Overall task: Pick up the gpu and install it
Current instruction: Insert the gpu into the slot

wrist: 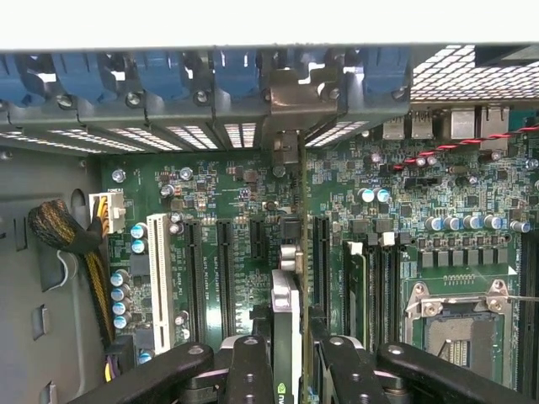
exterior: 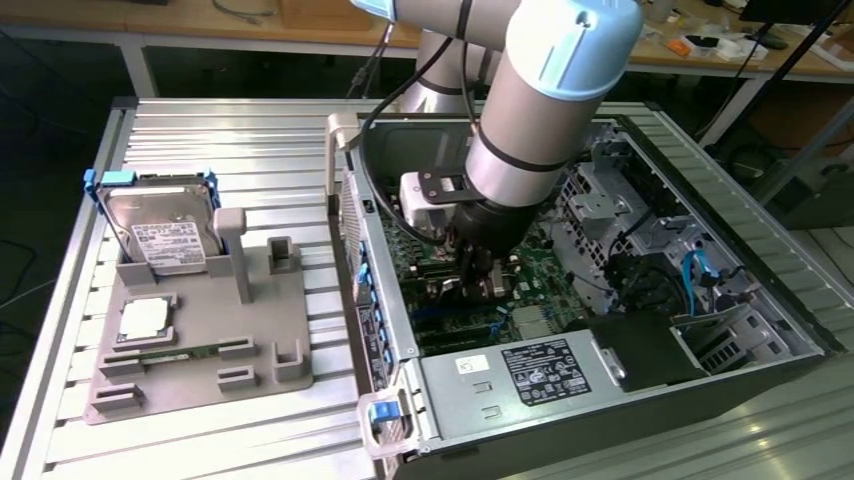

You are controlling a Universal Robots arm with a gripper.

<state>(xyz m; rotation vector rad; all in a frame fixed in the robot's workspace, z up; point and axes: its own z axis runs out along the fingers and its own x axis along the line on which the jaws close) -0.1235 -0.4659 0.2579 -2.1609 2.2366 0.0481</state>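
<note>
While the arm (exterior: 534,110) reaches in from 12 o'clock of the exterior view, the gripper (exterior: 470,285) sits deep inside the open computer case (exterior: 400,150), right over the motherboard (exterior: 534,265). Pincer is partly closed, clamped on the graphics card (wrist: 285,311). In the wrist view there's one black finger (wrist: 248,370) on each face, with the card edge-on between them. Card stands upright over the board, running along the black expansion slots (wrist: 320,252), bracket end toward the row of blue clips (wrist: 236,71) at the case wall. Can't tell if its edge is seated in a slot or just above it. White slot (wrist: 157,278) and processor socket (wrist: 459,324) lie on opposite sides of the card, both apart from it.

Exterior view: power supply (exterior: 534,372) at the case's 6 o'clock end. Grey tray (exterior: 200,365) at 9 o'clock of the case, on the slatted table (exterior: 227,130). Hard drive (exterior: 167,240) upright at the tray's 12 o'clock. Processor chip (exterior: 144,318) and green memory stick (exterior: 167,352) lie flat toward its 7 o'clock.
</note>
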